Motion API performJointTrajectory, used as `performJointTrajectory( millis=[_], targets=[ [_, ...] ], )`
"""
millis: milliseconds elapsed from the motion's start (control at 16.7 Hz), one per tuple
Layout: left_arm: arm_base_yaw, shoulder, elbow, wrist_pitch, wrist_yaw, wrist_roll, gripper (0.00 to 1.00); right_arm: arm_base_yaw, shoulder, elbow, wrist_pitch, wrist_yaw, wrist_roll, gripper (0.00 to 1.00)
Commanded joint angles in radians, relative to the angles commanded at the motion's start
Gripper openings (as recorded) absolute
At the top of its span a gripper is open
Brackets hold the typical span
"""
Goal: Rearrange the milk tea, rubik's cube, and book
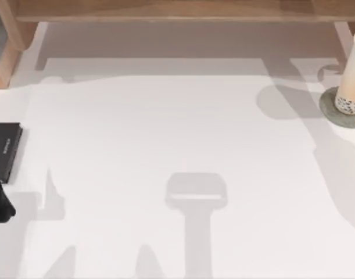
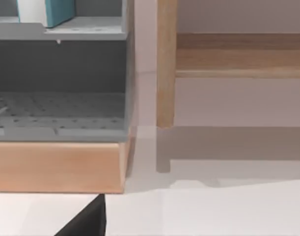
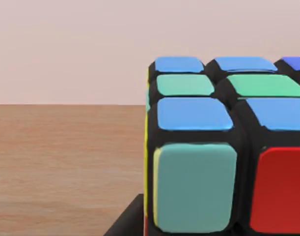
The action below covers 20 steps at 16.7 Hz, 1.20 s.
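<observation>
Top view: white table [image 1: 165, 151], wooden shelf rail along the 12 o'clock edge. Milk tea [image 1: 352, 75] at approx 2 o'clock, far right edge, upright, standing on the flat grey disc [image 1: 334, 110]; speckled white base visible, cup partly cut by the frame edge. Flat black book [image 1: 6, 148] at 9 o'clock, left edge, lying flat on the table. A dark part of the left arm [image 1: 0, 203] sits just below it, at approx 8 o'clock; can't tell whether the left claw is wide or narrow.

Left wrist view: grey rack w/ perforated floor [image 2: 61, 113] on a wooden base [image 2: 56, 167]. Book [image 2: 54, 11], teal cover w/ white pages, stands upright on the rack's upper shelf. Wooden post [image 2: 165, 64] just beside the rack.

Right wrist view: rubik's cube [image 3: 223, 147] very close to the cam, resting on a wood surface [image 3: 61, 162]. Top face blue and green squares; near face teal and red; yellow sliver on the side. Dark edge of the right gripper [image 3: 125, 221] touches the cube's lower corner; claw state: can't tell.
</observation>
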Motion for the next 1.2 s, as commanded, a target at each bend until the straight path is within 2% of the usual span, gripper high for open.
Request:
performJointTrajectory(
  millis=[240,1020,1200],
  targets=[
    [0.000,0.000,0.000,0.000,0.000,0.000,1.00,0.000,0.000,0.000,0.000,0.000,0.000,0.00],
    [0.000,0.000,0.000,0.000,0.000,0.000,1.00,0.000,0.000,0.000,0.000,0.000,0.000,0.98],
    [0.000,0.000,0.000,0.000,0.000,0.000,1.00,0.000,0.000,0.000,0.000,0.000,0.000,1.00]
  ],
)
